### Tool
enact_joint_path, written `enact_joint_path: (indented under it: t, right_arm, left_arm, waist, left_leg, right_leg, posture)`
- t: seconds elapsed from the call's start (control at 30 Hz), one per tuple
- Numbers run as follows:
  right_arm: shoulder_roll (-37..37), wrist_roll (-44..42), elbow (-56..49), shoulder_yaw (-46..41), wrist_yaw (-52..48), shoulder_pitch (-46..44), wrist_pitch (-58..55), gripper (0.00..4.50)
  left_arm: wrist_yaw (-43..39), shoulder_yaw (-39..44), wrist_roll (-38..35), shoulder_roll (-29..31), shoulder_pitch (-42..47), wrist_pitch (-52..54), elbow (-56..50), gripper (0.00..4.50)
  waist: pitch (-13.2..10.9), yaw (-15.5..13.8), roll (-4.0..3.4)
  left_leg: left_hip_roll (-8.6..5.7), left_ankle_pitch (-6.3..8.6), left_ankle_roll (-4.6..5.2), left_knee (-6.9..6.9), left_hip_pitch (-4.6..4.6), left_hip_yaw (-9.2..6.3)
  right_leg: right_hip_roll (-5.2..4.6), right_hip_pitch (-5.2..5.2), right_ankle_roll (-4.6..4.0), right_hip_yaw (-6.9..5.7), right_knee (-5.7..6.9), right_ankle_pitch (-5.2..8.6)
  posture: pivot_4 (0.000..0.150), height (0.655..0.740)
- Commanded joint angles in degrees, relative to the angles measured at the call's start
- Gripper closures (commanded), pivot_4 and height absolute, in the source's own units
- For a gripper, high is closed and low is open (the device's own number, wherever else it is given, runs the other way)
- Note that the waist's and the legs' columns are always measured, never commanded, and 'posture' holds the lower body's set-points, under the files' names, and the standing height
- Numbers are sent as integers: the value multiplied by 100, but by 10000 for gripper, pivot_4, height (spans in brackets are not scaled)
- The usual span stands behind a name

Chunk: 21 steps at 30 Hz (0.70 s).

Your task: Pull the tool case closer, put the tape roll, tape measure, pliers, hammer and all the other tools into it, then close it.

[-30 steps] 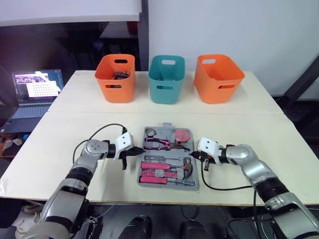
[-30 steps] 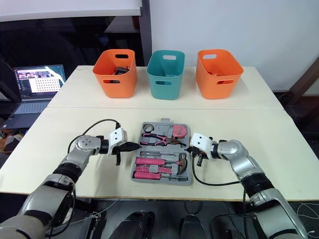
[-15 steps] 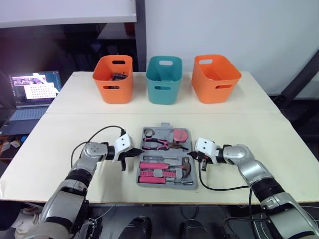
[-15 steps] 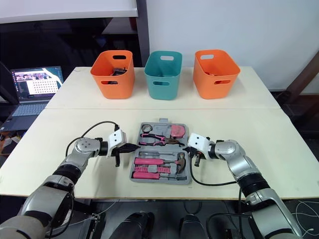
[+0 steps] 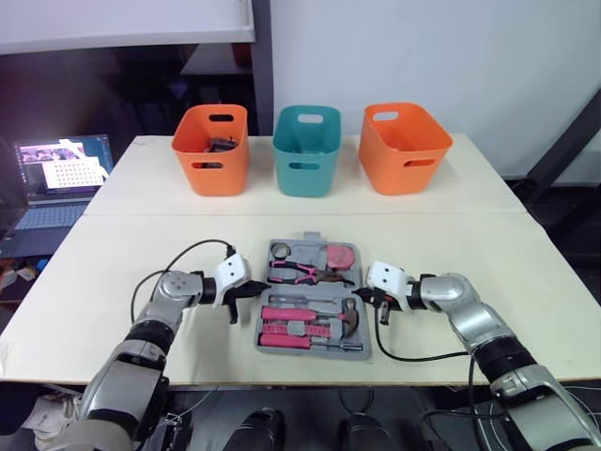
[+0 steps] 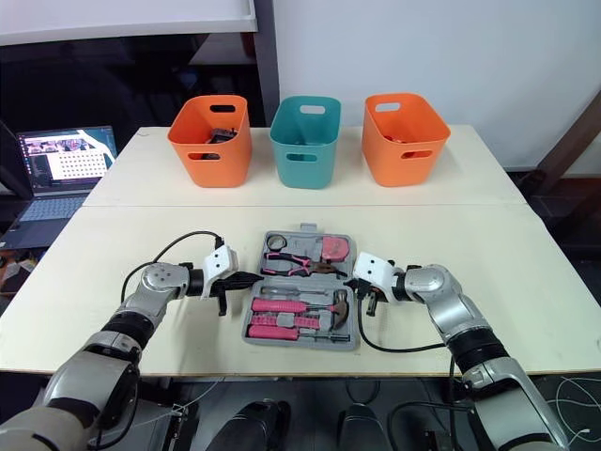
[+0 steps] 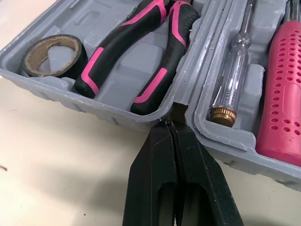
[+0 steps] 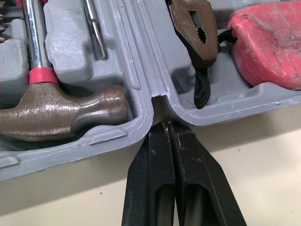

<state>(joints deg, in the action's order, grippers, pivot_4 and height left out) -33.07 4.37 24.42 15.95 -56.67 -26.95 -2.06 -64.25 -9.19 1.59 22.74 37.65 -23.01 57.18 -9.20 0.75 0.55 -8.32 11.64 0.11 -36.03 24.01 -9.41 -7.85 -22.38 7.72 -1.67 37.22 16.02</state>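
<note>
The grey tool case (image 5: 313, 352) lies open and flat near the table's front edge. Its far half holds the black tape roll (image 7: 51, 55), the pink-handled pliers (image 7: 141, 56) and the red tape measure (image 8: 268, 42). Its near half holds the hammer (image 8: 61, 110), a clear tester screwdriver (image 7: 233, 66) and pink-handled tools (image 5: 291, 313). My left gripper (image 5: 260, 288) is shut, its tips touching the hinge notch on the case's left side. My right gripper (image 5: 360, 294) is shut too, its tips at the hinge notch on the right side.
At the back of the table stand an orange bin (image 5: 210, 148), a teal bin (image 5: 305, 150) and another orange bin (image 5: 404, 148). A laptop (image 5: 56, 174) sits off the table's left side. Black cables loop from both wrists onto the tabletop.
The whole picture has shifted slightly, so the camera moved. Both grippers stay shut at the case's hinge notches, and the case lies as before.
</note>
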Motion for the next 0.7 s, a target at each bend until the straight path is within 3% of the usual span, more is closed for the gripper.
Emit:
enact_joint_path:
  t: [0.03, 0.33, 0.7]
  right_arm:
    - [180, -90, -552, 189, -228, 159, -66, 43981]
    - [120, -157, -1588, 207, -314, 798, -687, 43981]
    - [36, -238, -2196, 108, -284, 1200, -1155, 43981]
  left_arm:
    - [-378, -131, -88, -78, -392, 49, -463, 45000]
    - [-573, -85, -508, 234, -1503, 861, -2065, 45000]
    - [-538, -138, -620, 359, -2106, 1385, -2910, 45000]
  waist:
    - [0, 10, 0]
    - [7, 36, -11]
    - [7, 8, -12]
  left_leg:
    - [0, 0, 0, 2, 0, 0]
    - [6, 5, -4, 13, -14, 1]
    - [7, 7, -4, 18, -24, 2]
  right_leg:
    - [0, 1, 0, 0, 0, 0]
    - [5, -8, -2, 10, -4, 2]
    - [4, -5, -3, 14, -9, 2]
  posture:
    - [1500, 7400]
    - [1500, 7400]
    - [1500, 7400]
